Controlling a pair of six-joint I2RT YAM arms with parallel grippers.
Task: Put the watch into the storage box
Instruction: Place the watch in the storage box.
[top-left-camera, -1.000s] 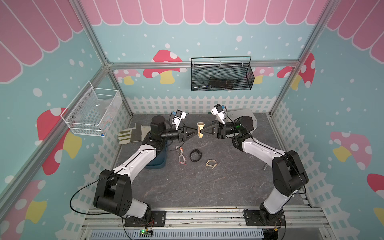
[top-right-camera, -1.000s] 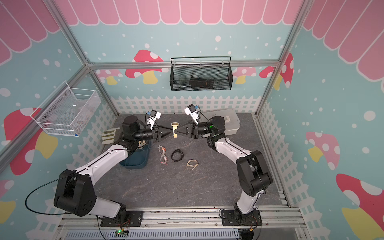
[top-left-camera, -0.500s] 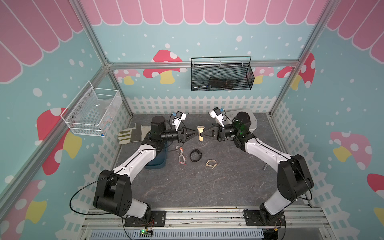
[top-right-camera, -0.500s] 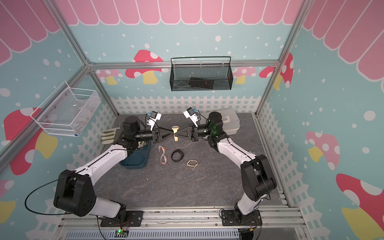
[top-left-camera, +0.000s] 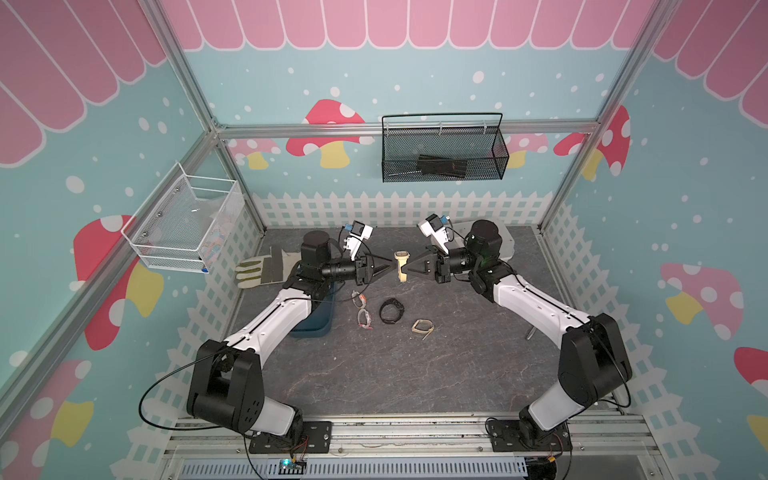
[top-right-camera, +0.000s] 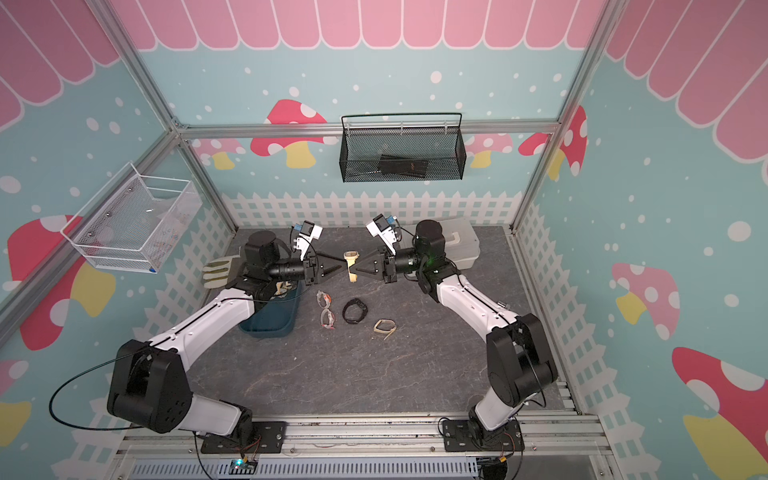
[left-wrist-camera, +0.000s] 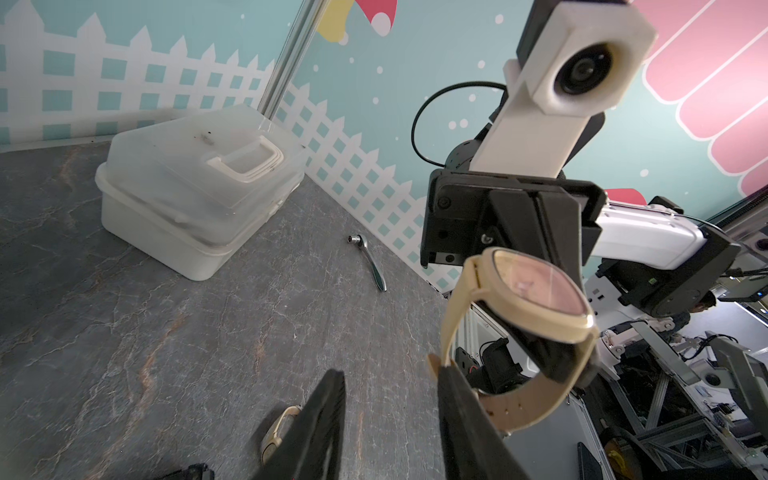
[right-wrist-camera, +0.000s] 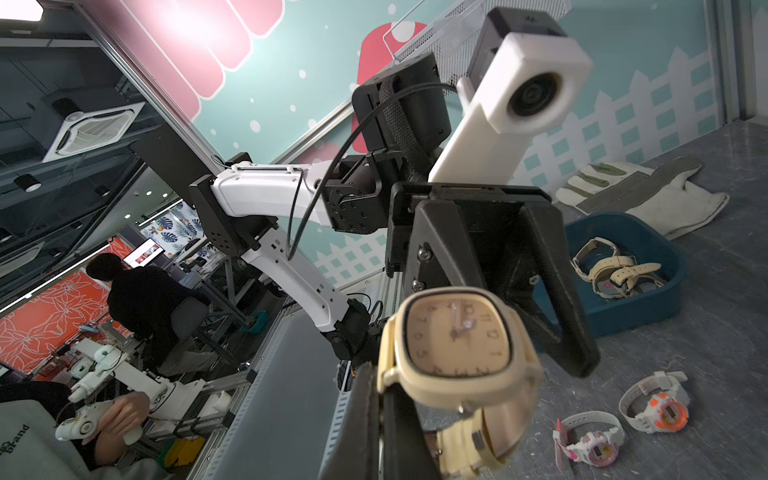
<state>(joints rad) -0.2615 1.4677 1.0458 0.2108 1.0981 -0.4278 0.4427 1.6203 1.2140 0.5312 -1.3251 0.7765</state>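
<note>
**Cream watch held in mid-air between the two facing grippers, a handover judged to be in hand**

The watch (top-left-camera: 401, 266) is pinched by its strap in the right gripper (top-left-camera: 411, 270), whose jaws are pressed together on it. Its band hangs roughly upright, across the line on which the two grippers face each other. The left gripper (left-wrist-camera: 390, 374) is set opposite with its jaws spread, and in the left wrist view the strap's end is seen at one fingertip, not squarely between the two (contact cannot be told). The storage box (top-right-camera: 266, 328) is found partly under the left arm (top-left-camera: 274, 320), well apart from the right gripper, so the left arm is judged the nearer carrier.
</note>
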